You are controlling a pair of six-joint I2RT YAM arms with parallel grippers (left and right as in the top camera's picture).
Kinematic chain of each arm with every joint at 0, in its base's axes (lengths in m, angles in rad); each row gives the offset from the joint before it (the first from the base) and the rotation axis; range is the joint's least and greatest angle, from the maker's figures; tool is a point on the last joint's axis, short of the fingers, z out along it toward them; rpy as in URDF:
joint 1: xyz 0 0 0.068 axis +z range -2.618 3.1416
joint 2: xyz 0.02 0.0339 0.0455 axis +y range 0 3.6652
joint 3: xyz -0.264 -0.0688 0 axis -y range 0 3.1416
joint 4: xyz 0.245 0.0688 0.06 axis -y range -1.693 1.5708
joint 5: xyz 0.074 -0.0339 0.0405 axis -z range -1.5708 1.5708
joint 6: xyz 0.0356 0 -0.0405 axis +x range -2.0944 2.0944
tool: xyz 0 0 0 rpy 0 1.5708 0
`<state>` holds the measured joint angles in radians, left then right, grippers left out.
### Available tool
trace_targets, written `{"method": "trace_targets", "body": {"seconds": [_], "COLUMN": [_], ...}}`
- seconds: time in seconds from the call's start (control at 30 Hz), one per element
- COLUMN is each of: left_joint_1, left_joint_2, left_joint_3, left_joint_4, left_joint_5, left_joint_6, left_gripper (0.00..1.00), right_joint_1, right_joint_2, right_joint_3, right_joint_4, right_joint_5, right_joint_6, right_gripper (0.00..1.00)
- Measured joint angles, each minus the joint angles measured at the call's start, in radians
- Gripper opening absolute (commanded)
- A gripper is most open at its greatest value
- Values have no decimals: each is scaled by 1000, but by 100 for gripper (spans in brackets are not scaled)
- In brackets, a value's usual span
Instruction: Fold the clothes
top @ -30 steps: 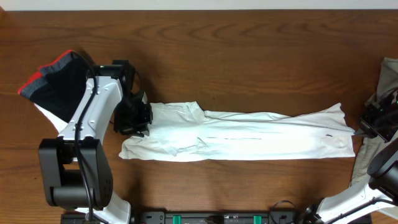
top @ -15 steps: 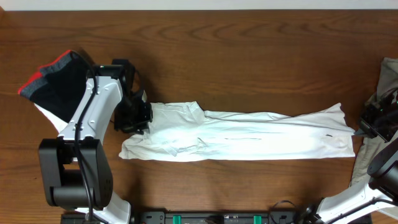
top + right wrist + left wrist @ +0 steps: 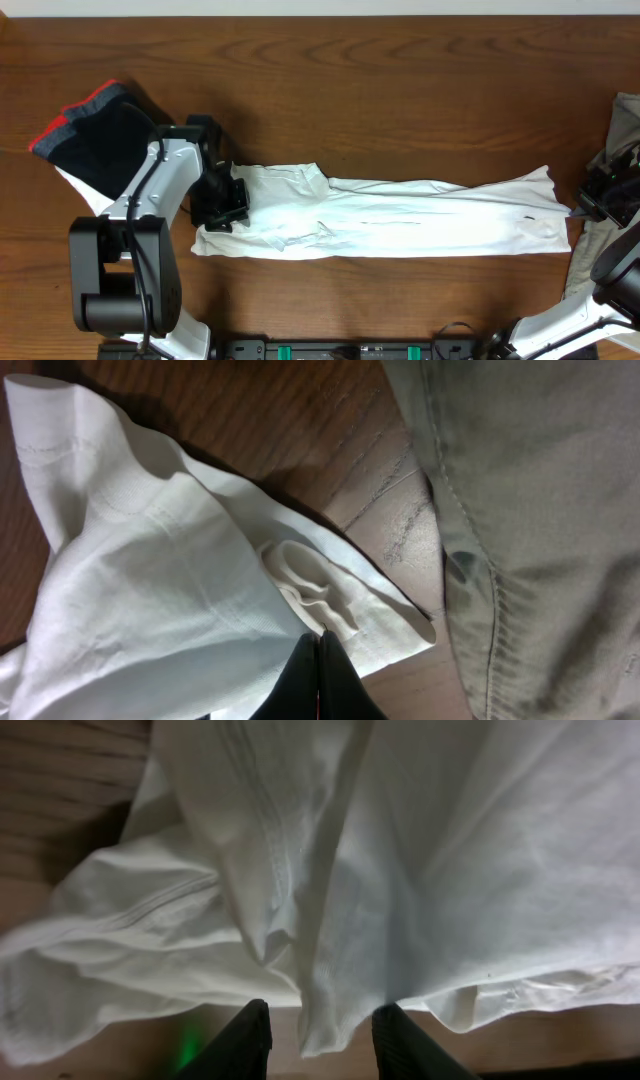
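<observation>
Finding: the T-shirt (image 3: 400, 225) lies on the table (image 3: 400, 90) as a long, narrow band stretched between the two hands, one end at each gripper. Left gripper (image 3: 226, 203): jaws stand partly apart, and in the wrist view a loose fold of white cloth hangs into the gap between the fingers (image 3: 252, 1038) without being pinched. Right gripper (image 3: 320, 655): fingertips closed together on the hem corner at its end, with the cloth puckered just ahead of the tips and drawn to a point toward the hand. Material assessment: thin cotton, light and wholly limp. It creases and bunches freely, carries no shape of its own, and should drag rather than slide cleanly on the wood. It is not fragile, though layers are likely to separate if only the top one is caught. Recommended hold: the doubled, stitched edge directly in front of each hand, taking all layers at the corner, since the seams give the firmest purchase. Noted nearby: an olive garment (image 3: 520, 510) touches the right hand's outer side and could be snagged; a dark garment (image 3: 95, 135) lies behind the left arm, clear of the band.
</observation>
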<state>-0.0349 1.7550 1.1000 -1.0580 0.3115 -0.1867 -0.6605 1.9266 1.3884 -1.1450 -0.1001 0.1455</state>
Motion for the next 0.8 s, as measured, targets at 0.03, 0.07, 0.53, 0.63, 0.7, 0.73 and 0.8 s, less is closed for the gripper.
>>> {"method": "trace_targets", "body": {"seconds": [0.03,0.07,0.53,0.63,0.7,0.73,0.8], "left_joint_1": [0,0,-1,-1,-1,-1,-1], "left_joint_2": [0,0,0,0,0,0,0], "left_joint_3": [-6,-12,-15,-15,-15,-15,-15], "left_joint_4": [8,16,47,-18,-60,-78,-97], "left_joint_5": [2,4,20,21,22,22,20], "left_joint_6": [0,0,-4,-4,-4,-4,-4], "left_gripper": [36,36,6,6,6,6,6], "right_joint_1": [0,0,0,0,0,0,0], "right_joint_2": [0,0,0,0,0,0,0], "right_joint_3": [0,0,0,0,0,0,0], "right_joint_4": [0,0,0,0,0,1,2], "right_joint_5": [0,0,0,0,0,0,0], "right_joint_6": [0,0,0,0,0,0,0], "right_gripper": [1,1,1,1,1,1,1]}}
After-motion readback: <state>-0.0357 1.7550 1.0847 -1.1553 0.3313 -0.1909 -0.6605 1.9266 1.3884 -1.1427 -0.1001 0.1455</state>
